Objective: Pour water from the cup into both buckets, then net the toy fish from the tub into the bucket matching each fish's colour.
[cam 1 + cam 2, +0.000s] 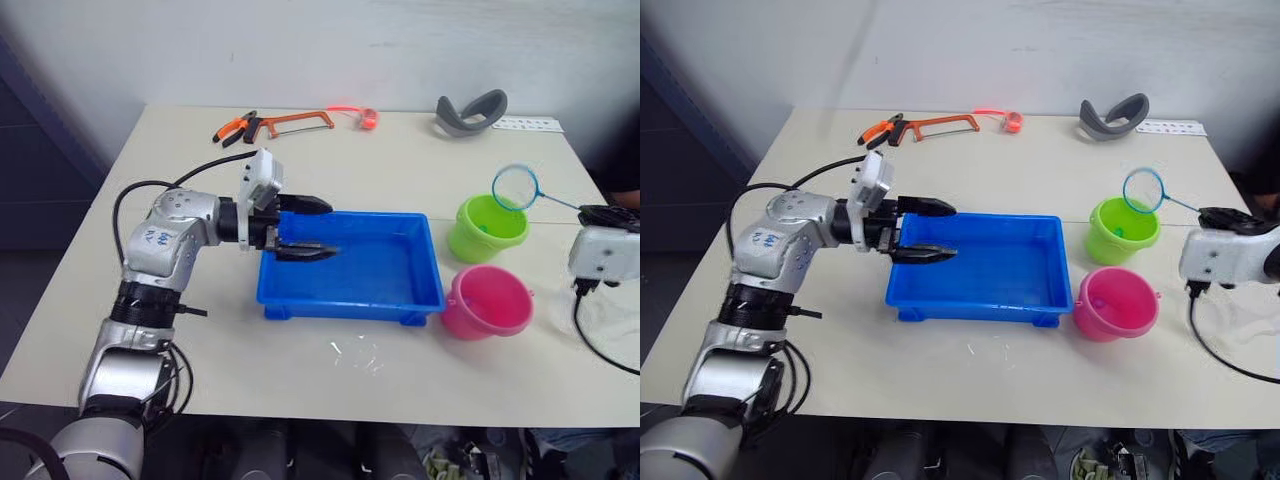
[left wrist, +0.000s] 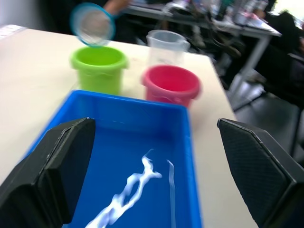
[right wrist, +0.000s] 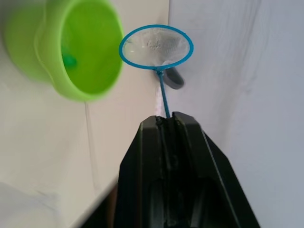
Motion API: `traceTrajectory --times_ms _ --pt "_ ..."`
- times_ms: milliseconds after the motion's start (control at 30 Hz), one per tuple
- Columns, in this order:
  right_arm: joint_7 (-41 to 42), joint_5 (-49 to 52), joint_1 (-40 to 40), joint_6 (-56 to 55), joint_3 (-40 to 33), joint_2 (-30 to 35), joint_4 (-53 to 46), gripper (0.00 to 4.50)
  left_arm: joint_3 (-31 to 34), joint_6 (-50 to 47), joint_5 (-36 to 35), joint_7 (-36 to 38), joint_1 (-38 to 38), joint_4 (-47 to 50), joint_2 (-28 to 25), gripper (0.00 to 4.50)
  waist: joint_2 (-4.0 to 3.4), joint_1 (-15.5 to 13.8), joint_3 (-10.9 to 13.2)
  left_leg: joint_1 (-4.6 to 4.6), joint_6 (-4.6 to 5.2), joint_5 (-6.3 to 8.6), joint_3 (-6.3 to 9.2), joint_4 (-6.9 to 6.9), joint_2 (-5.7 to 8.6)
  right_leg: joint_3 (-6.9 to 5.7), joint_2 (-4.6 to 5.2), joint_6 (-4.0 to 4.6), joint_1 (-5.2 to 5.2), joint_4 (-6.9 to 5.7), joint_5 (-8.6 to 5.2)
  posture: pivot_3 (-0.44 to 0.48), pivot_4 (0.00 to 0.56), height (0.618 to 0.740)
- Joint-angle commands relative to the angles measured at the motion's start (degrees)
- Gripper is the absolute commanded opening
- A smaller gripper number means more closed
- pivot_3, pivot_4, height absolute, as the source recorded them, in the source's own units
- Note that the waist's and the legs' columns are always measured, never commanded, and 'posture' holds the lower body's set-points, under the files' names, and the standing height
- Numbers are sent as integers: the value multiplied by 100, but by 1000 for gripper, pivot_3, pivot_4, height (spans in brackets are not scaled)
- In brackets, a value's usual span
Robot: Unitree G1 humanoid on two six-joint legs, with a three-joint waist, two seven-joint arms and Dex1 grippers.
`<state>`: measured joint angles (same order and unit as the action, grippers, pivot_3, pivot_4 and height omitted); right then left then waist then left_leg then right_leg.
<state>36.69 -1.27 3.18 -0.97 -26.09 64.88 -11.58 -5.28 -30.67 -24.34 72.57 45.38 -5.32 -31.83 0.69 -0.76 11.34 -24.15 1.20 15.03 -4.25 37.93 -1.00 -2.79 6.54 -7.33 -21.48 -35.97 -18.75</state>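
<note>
Over the tub's (image 1: pixel 400 290) left end, left gripper (image 1: pixel 312 228) hangs spread, empty. Right gripper (image 3: pixel 166 124) pinches the net (image 1: pixel 516 187) handle, hoop raised just beyond, above the green bucket (image 1: pixel 487 228). Pink bucket (image 1: pixel 487 300) beside it. Cup (image 2: pixel 166 45) blurred behind. One green fish (image 3: pixel 69 60) sits in the green bucket.

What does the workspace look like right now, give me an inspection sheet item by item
Surface: pale table, small wet patch before the tub.
Job's things: blue tub, no fish seen in it; green bucket holding a green fish; pink bucket; clear cup behind the pink bucket; net above the green bucket.
Clutter: hacksaw, pliers, grey curved object.
Grippers: left gripper open over the tub; right gripper shut on the net handle.
Cables: black cables at both wrists.
Surroundings: white wall.
</note>
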Motion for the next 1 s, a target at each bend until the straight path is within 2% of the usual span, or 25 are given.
traceTrajectory --times_ms 33,200,267,367,433,533,733,900,967,1000 --pt "573 2335 4 1739 -669 -525 -1359 0 41 -367 -389 305 -347 841 -375 4476 -5 8 0 0 0 0 -1 1 2 0 2 0 -1 -3 0 0 150 740" --pt "749 5044 274 3332 -957 -1153 -2432 0 154 -655 -729 574 -1263 1855 -1094 4476 -6 69 0 4 6 3 19 0 -5 -1 8 6 12 3 -2 0 150 740" --pt "1083 5534 561 3530 -875 -1182 -2740 0 186 -527 -705 650 -1642 2145 -1341 4476 -6 60 -1 1 14 9 28 0 1 3 21 8 11 8 -3 0 150 740" --pt "1539 5708 1032 3579 -511 -1192 -3152 0 220 -134 -551 681 -2253 2417 -1627 4476 -7 64 -1 2 25 21 39 -5 6 14 69 17 15 12 -8 0 150 740" --pt "1812 5350 1228 3359 -35 -1205 -3261 0 238 50 -484 606 -2555 2498 -1713 4476 -7 67 -1 2 28 23 40 -8 10 11 78 18 14 12 -9 0 150 740" --pt "2207 4122 1335 2573 941 -1139 -3081 0 224 248 -376 408 -2848 2555 -1712 4476 -5 62 -2 2 40 27 40 -9 18 8 84 19 13 10 -9 0 150 740" --pt "2131 2005 824 890 2588 -1587 -1914 0 -21 1153 223 224 -3212 2168 -1593 4476 -4 78 -4 1 40 25 30 -10 25 -19 87 18 0 7 -9 0 150 740" --pt "2089 1255 304 19 3118 -1938 -956 0 -43 1236 233 149 -3161 1997 -1484 4476 -4 73 -4 1 18 13 23 -15 26 -33 80 18 -5 5 -9 0 150 740" --pt "2135 1124 225 -125 3189 -1931 -653 861 -27 1184 178 127 -3147 1979 -1456 4500 -4 74 -4 3 18 13 22 -15 27 -33 78 17 -2 6 -9 0 150 740" --pt "2115 1091 217 -131 3178 -1924 -565 1087 -33 1167 170 121 -3137 1965 -1446 4500 -3 68 -4 3 19 13 21 -14 29 -33 76 17 -1 5 -8 0 150 740"
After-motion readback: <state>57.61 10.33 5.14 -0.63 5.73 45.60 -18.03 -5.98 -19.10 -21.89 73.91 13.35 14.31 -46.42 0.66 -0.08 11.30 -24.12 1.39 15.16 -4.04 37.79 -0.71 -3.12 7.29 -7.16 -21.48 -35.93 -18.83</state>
